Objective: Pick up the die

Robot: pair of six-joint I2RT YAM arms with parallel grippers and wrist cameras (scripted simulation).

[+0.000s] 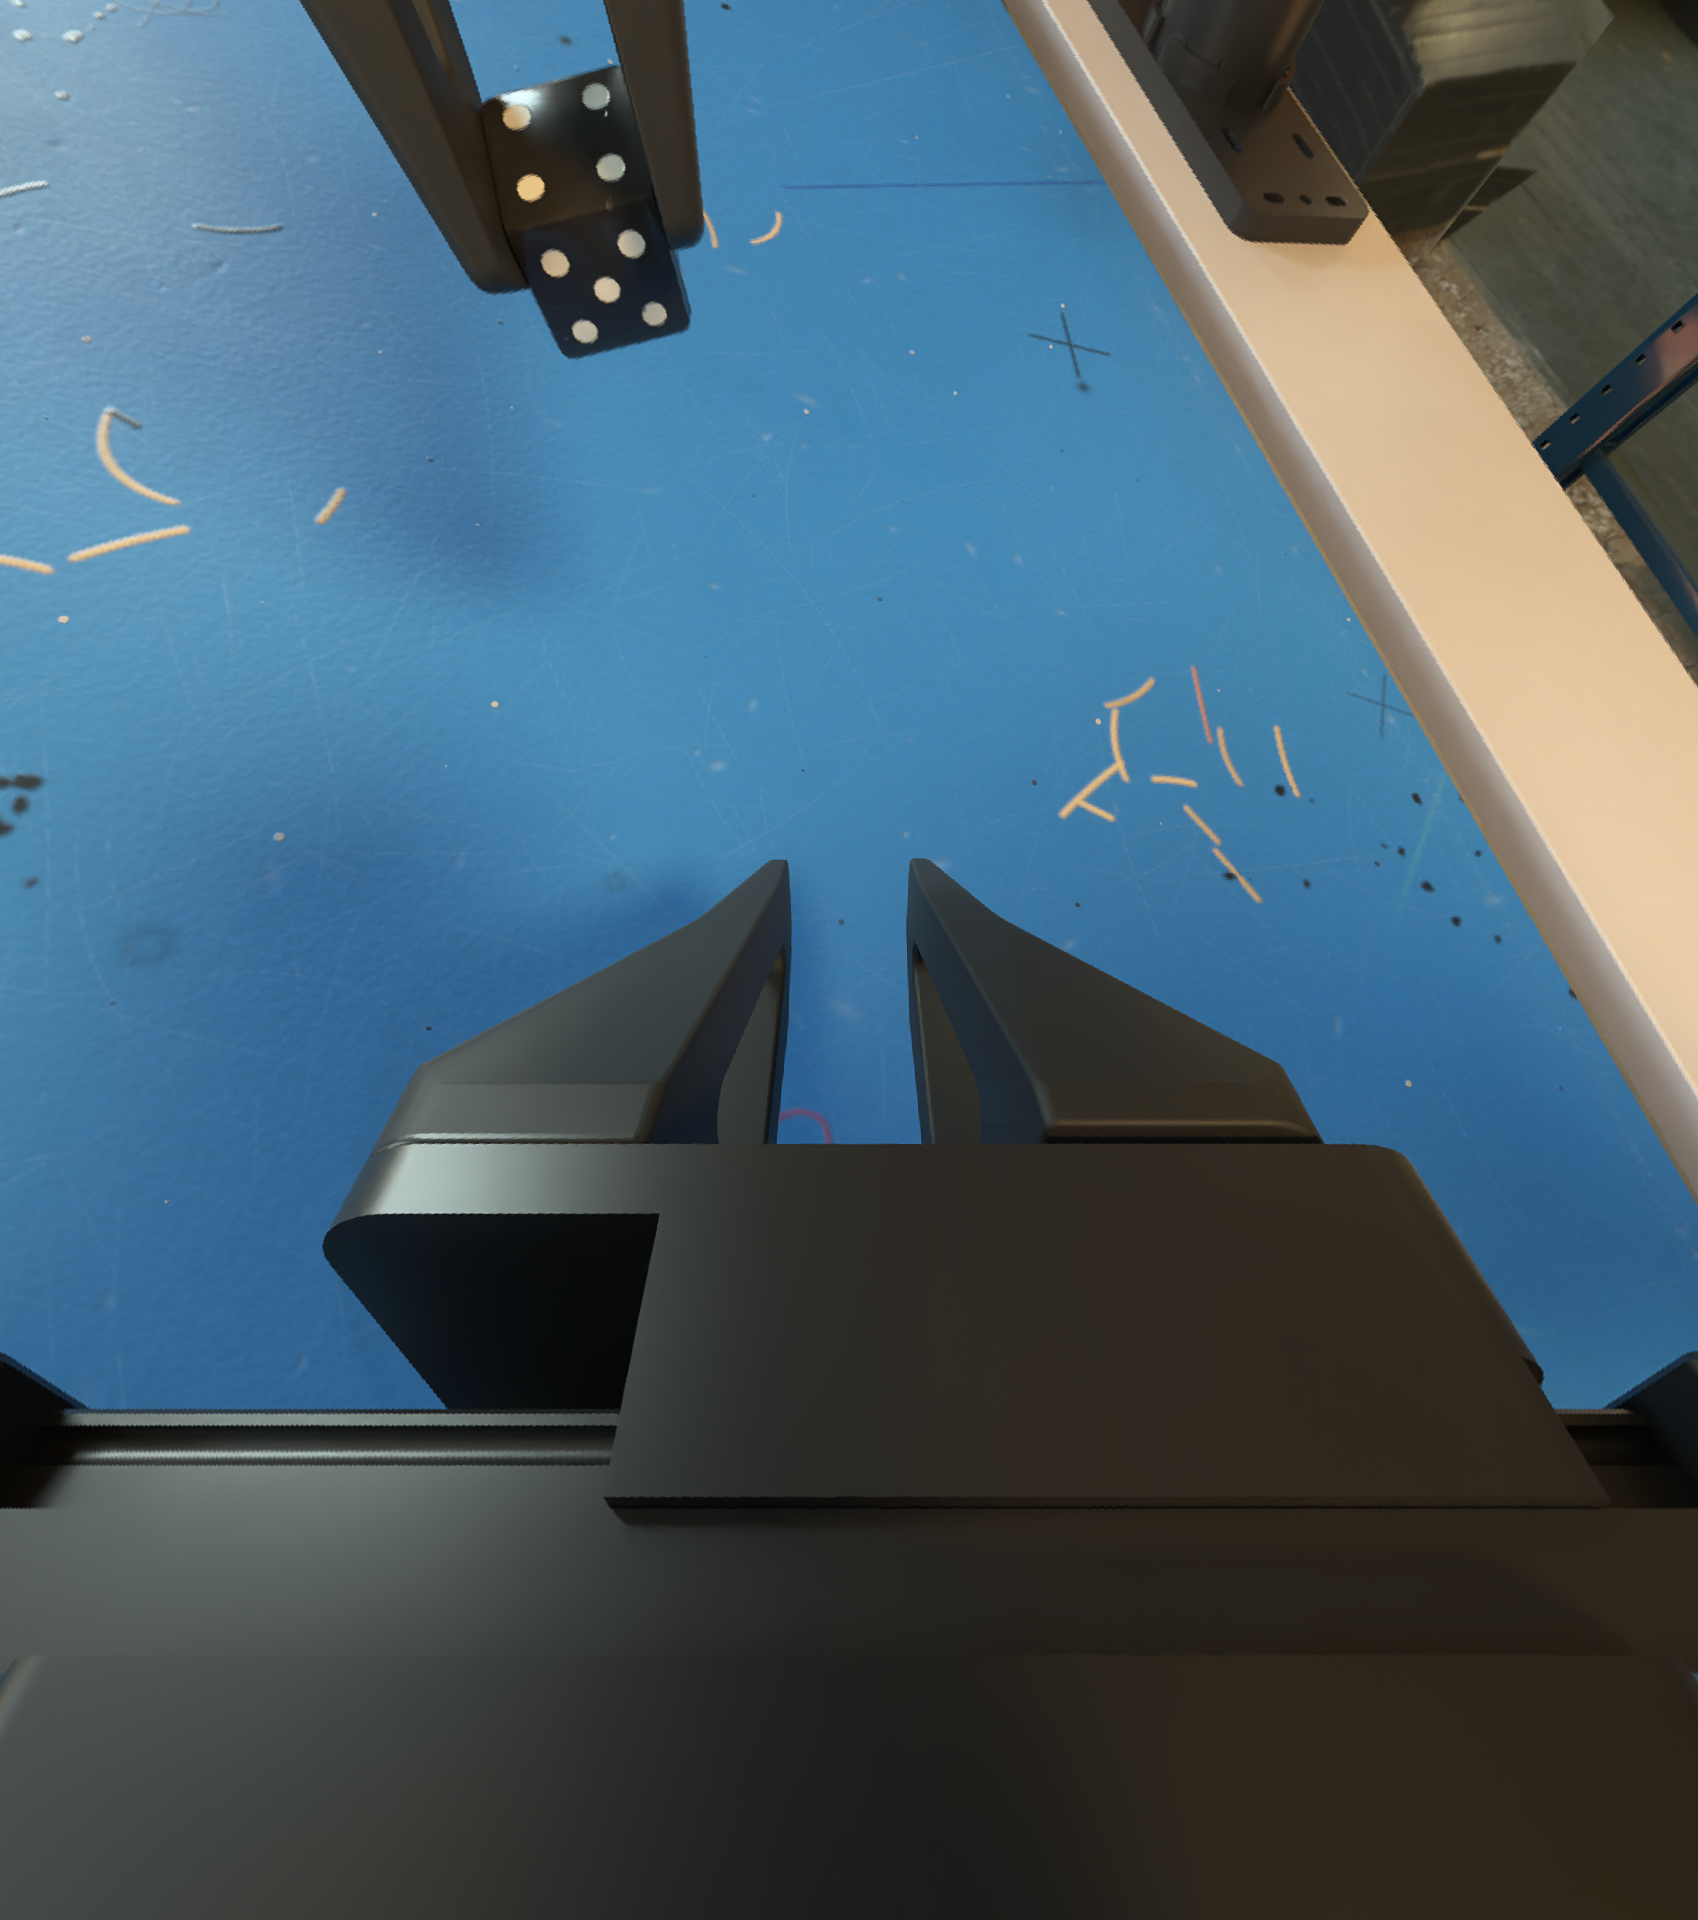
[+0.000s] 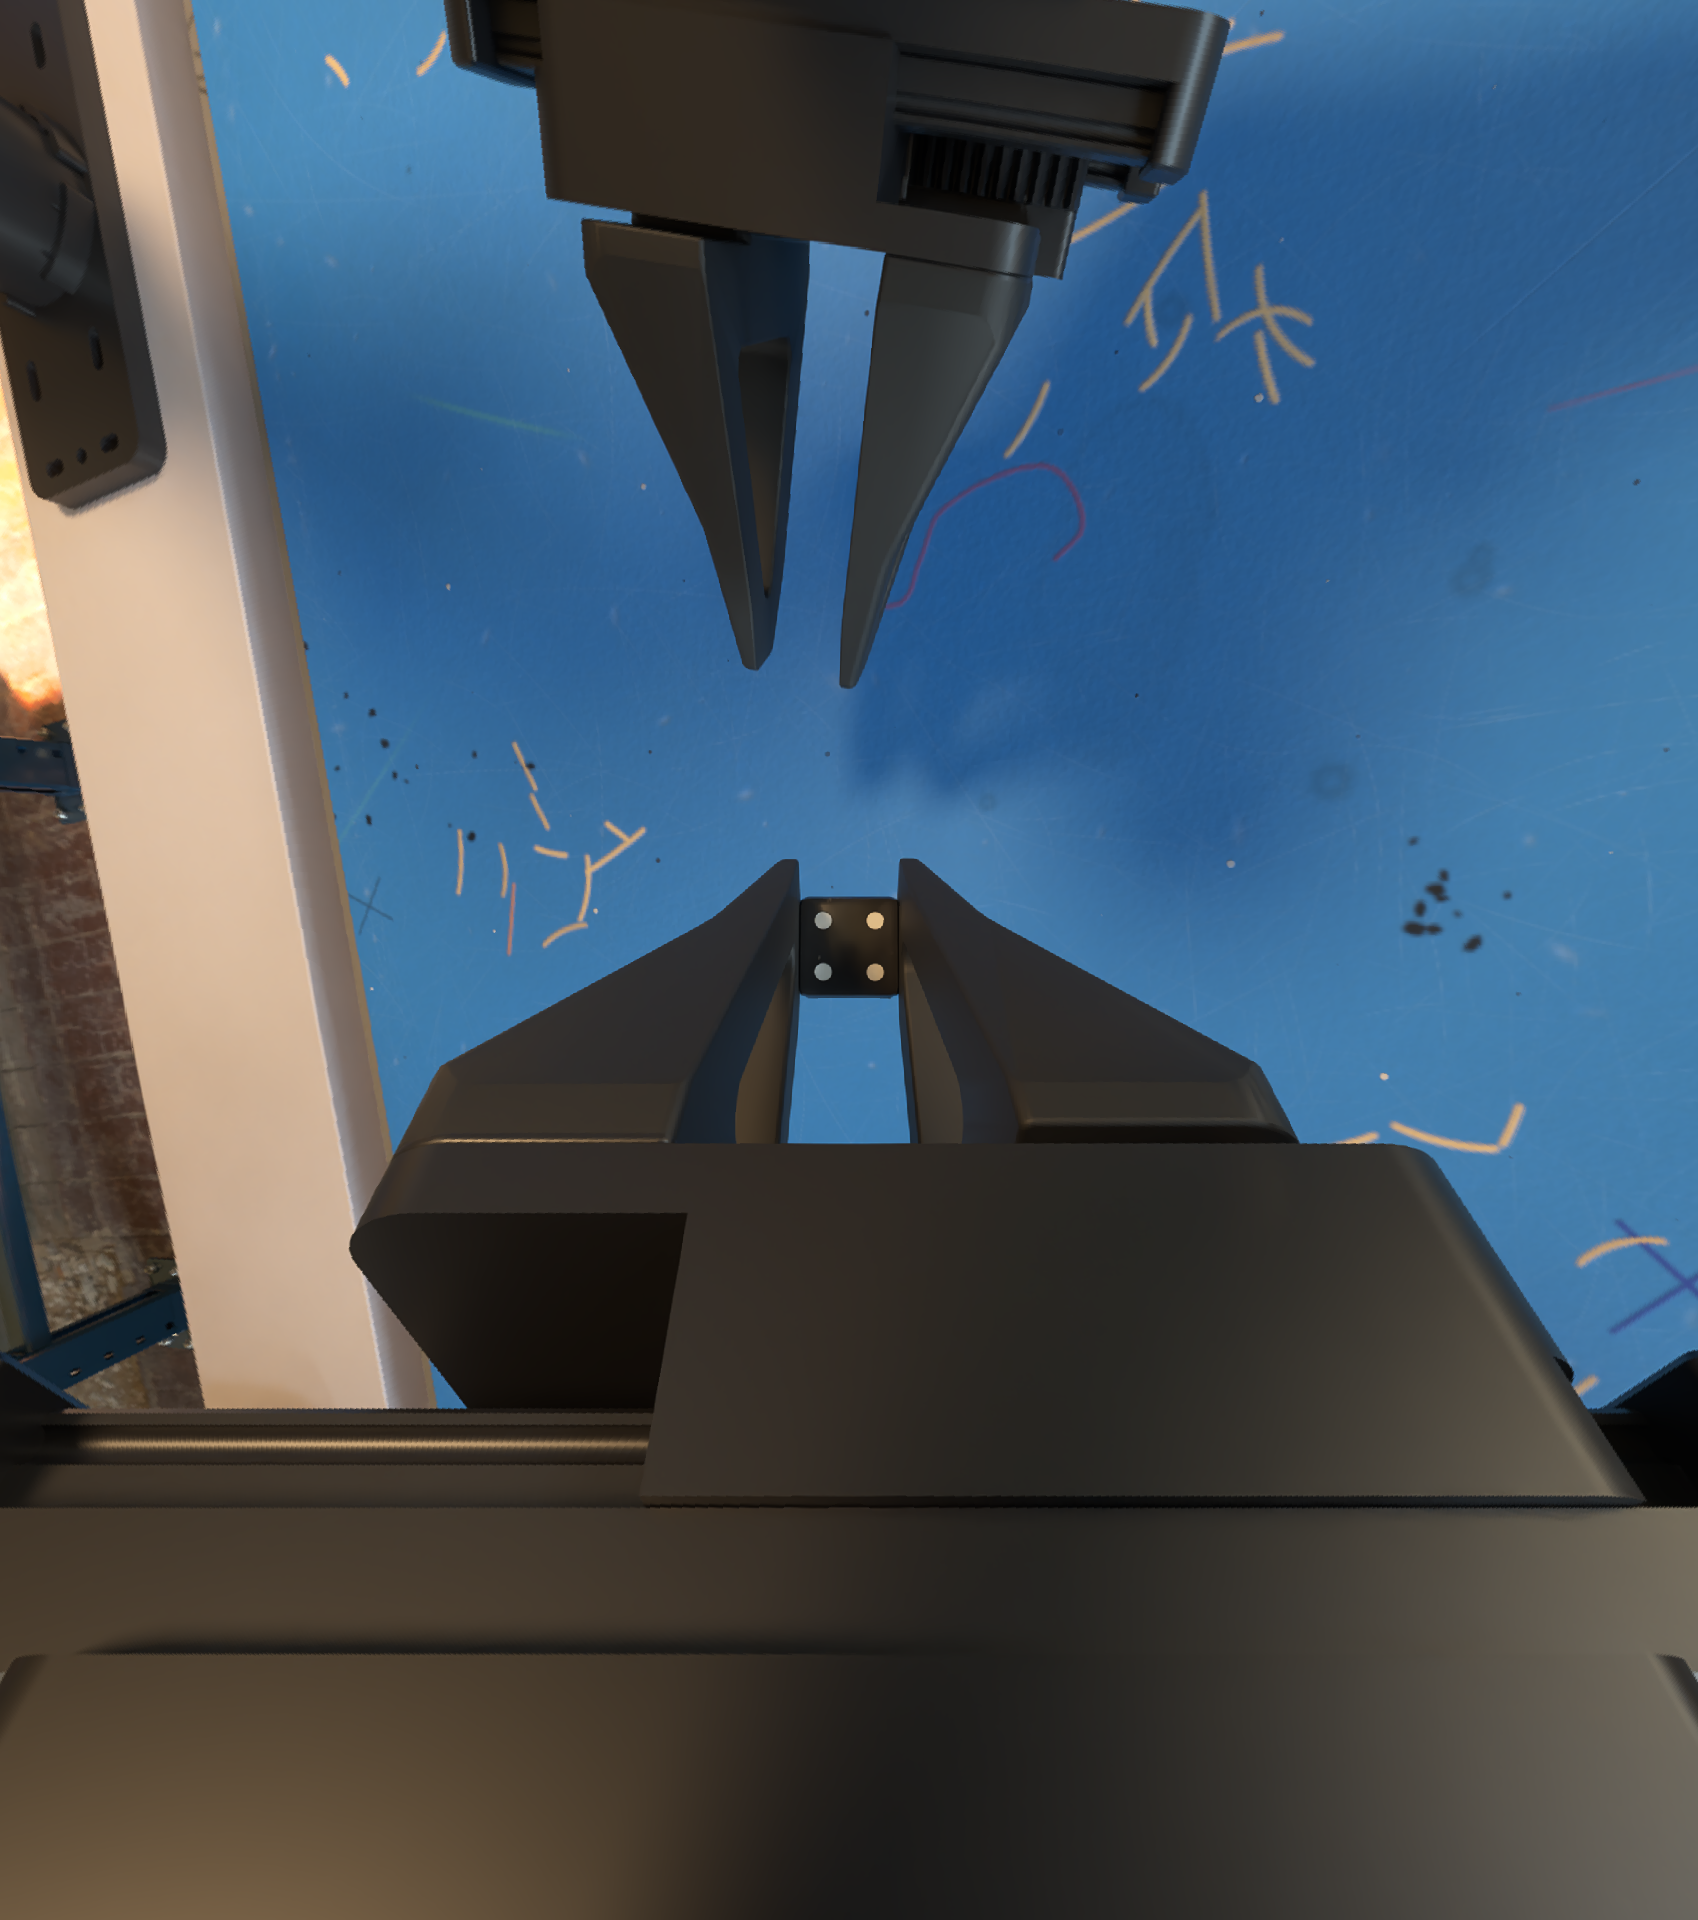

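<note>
The right gripper [image 2: 848, 878] is pinching the black die [image 2: 848, 948] between its 2 jaws, just short of their tips, with the 4-pip face turned toward the wrist camera. In the left wrist view the same die [image 1: 596, 223] is showing 2 faces, a 4 and a 5, and is protruding a little past the jaw tips, apparently lifted clear of the blue surface [image 1: 616, 644], though the gap beneath it cannot be judged with certainty. The left gripper [image 1: 848, 883] is holding nothing, its jaws standing slightly apart with only a narrow gap between them, and it is pointing toward the right gripper from well apart. The die is probably light, rigid and smooth-faced; its small flat sides are offering good parallel contact, so the hold is best taken on 2 opposite faces near their centres, as it appears here. Because the faces look glossy, a grip set near an edge is likely risking slip or rotation.
</note>
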